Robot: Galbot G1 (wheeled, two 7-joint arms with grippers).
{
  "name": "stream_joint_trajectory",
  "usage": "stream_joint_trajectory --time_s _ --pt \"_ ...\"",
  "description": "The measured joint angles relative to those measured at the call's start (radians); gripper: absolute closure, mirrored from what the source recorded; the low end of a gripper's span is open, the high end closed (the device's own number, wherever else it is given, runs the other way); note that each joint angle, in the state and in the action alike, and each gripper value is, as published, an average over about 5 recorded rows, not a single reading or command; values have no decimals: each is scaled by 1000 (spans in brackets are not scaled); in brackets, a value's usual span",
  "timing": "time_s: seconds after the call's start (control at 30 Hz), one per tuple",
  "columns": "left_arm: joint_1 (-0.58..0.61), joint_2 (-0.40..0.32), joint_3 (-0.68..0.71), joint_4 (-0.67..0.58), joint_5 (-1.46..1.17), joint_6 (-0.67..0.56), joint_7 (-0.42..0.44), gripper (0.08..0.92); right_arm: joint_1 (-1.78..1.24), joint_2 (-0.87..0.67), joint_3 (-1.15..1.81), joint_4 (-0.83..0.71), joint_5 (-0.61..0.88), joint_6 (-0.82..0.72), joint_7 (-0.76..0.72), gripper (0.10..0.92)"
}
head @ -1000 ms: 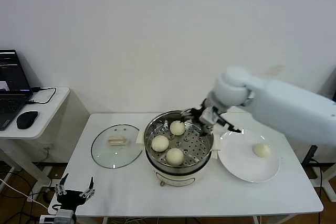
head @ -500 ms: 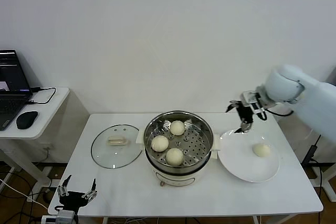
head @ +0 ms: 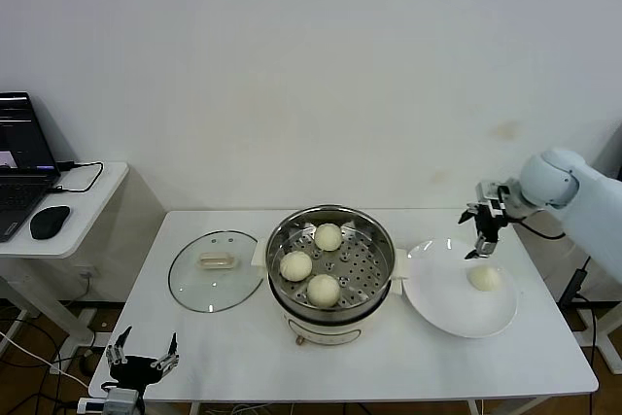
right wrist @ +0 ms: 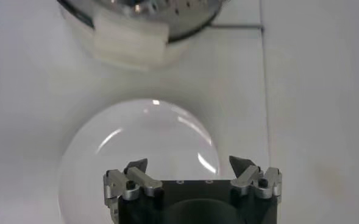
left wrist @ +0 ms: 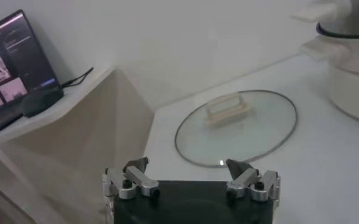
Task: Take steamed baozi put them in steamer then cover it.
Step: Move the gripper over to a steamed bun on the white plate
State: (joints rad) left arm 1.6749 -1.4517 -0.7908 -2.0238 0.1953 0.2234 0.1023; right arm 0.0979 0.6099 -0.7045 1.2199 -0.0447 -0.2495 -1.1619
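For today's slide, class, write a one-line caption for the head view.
Open right tool above white plate holding the last cream-white bun; three sit in the steel steamer.

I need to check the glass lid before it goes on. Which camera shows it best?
The left wrist view: the glass lid fills mid-frame, its cream handle clear, lying flat on the table. The head view shows it smaller, beside the steamer. The right wrist view misses it.

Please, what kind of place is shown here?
Probably a lab or test room, not a kitchen: a plain white table with a steamer, and a laptop with a mouse on a side desk.
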Motion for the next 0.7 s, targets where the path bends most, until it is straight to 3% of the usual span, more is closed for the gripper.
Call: stream_joint_trajectory --time_s 0.37,0.7 --pt "-12 5 -7 30 2 0 1 177 -94 109 92 -221 -177 180 -51 203" --pt "-18 7 -8 48 3 0 1 177 -147 161 139 -326 -301 256 -49 203"
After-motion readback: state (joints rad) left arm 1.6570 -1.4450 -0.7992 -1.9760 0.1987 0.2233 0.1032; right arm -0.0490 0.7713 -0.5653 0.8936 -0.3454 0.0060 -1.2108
